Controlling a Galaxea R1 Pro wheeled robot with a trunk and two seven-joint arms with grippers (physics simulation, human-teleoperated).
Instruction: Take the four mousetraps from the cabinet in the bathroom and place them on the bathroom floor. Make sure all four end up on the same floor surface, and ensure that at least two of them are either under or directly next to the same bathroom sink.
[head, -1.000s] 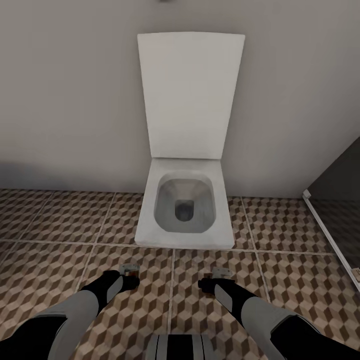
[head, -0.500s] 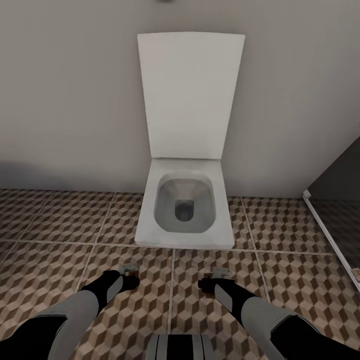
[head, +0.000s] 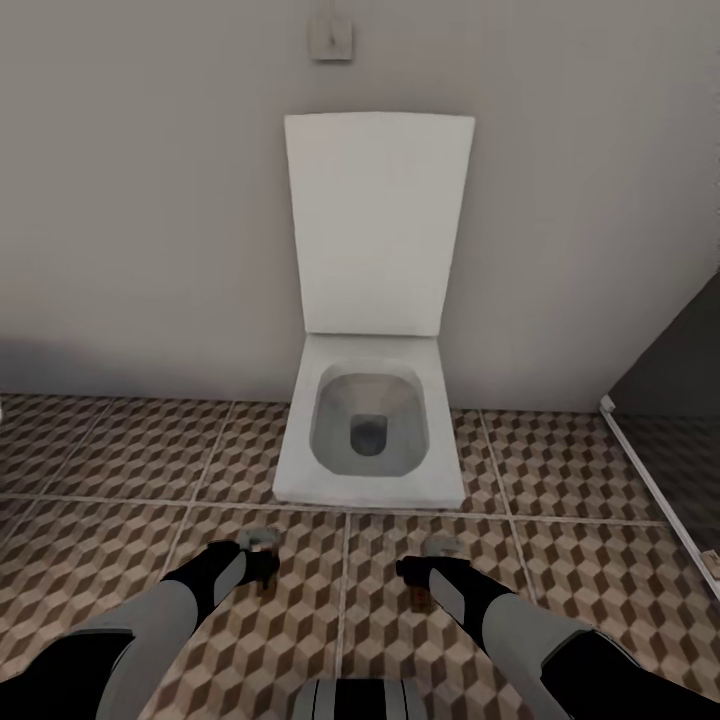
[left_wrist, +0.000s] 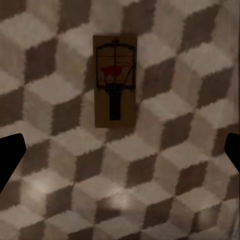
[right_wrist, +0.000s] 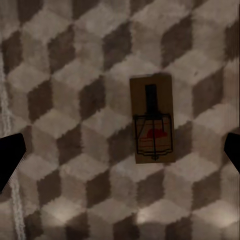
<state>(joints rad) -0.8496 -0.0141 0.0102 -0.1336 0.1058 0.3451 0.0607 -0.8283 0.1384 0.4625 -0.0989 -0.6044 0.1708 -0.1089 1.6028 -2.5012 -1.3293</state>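
I hold both grippers, left gripper (left_wrist: 120, 150) and right gripper (right_wrist: 120, 150), with fingers spread wide and empty above two mousetraps, left mousetrap (left_wrist: 115, 80) and right mousetrap (right_wrist: 152, 120), lying flat on the bathroom floor (head: 120, 450) before the toilet (head: 370, 430); two traps and the sink-side placement apparently remain.

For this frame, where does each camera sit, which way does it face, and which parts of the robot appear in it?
Head view: on the head, facing forward and down at the toilet and bathroom floor; both forearms, left claw and right claw show.
Left wrist view: looks down at a mousetrap lying on the tiles; dark fingertips at the frame's edges.
Right wrist view: looks down at another mousetrap; dark fingertips at the edges.
Shared: the cube-pattern tiles.
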